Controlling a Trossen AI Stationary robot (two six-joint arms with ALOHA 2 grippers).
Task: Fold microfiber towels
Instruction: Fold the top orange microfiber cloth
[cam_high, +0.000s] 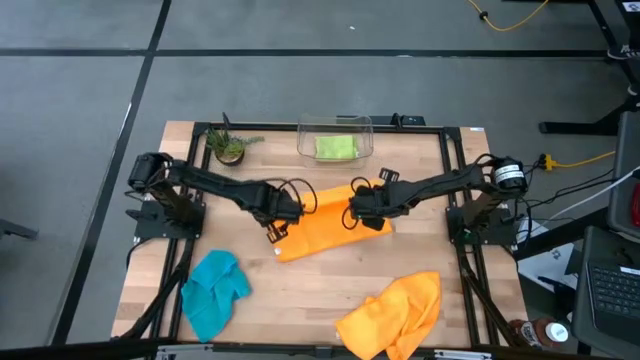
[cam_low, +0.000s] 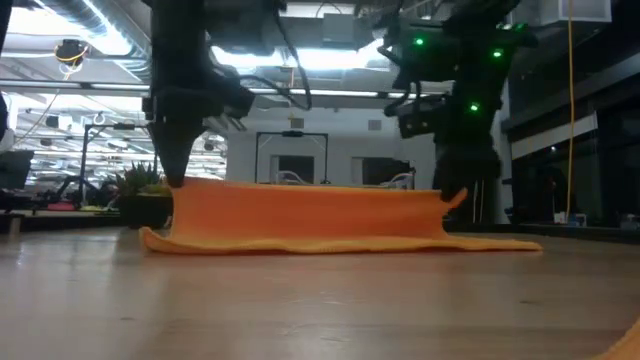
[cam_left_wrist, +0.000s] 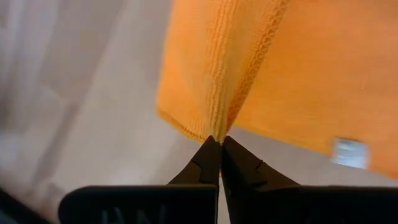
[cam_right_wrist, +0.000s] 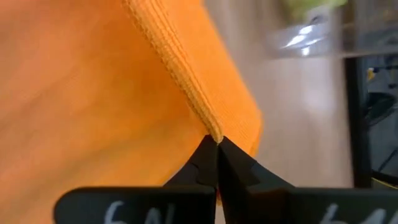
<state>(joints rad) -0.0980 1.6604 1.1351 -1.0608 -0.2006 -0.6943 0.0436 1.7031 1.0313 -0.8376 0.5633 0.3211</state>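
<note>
While two lie crumpled, two orange towels (cam_high: 330, 232), one green towel (cam_high: 336, 147), one teal towel (cam_high: 213, 290).

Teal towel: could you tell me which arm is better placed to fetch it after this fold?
Left. The teal towel lies at the front on that arm's side. The left tool and right tool both grip the middle orange towel; the right is farther off.

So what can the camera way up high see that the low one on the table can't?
Only the high view shows the teal towel and the green towel in the clear bin. Only the low view shows the middle orange towel's edge lifted off the table, and the room behind. Both show the left gripper and right gripper shut on that towel.
</note>
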